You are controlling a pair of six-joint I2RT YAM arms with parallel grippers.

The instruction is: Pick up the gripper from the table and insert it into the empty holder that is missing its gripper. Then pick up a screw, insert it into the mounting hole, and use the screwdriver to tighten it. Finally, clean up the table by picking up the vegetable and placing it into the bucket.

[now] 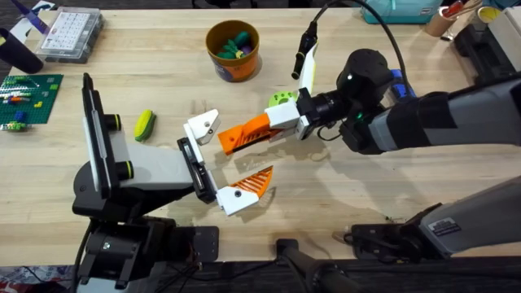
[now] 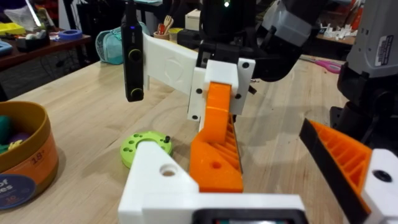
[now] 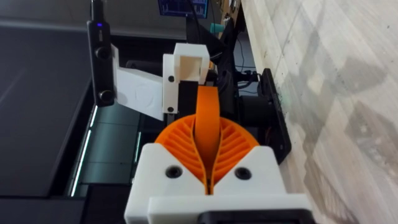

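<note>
The step in hand is judged to be the 1st one: the gripper (image 1: 226, 143) is off the table and is being brought to the holder (image 1: 202, 126). No screw is seen in the mounting hole, and the vegetable (image 1: 145, 124) lies on the table (image 1: 391, 187), well apart from the bucket (image 1: 232, 69).

The gripper is clamped between the 2 orange pads of the right end effector (image 1: 252, 132), which is closed on it. In the right wrist view it is seen as a thin orange strip (image 3: 208, 118) that stands out past the pads, and the holder (image 3: 186, 65) lies just beyond its tip. The left end effector (image 1: 220, 159) is spread wide open: 1 side carries the bare white holder and the other side carries an orange finger (image 1: 254, 183).

The long axis of the gripper runs across the table, from the right end effector down towards the left arm, and its free end points at the holder. In the overhead view the tip is just beside the holder; whether the 2 touch already cannot be told, because the gripper is hard to separate from the pads around it.

For the next move, the free end must be lined up with the opening of the holder and pushed along the same axis until it is seated. The left arm should be kept steady meanwhile.
</note>
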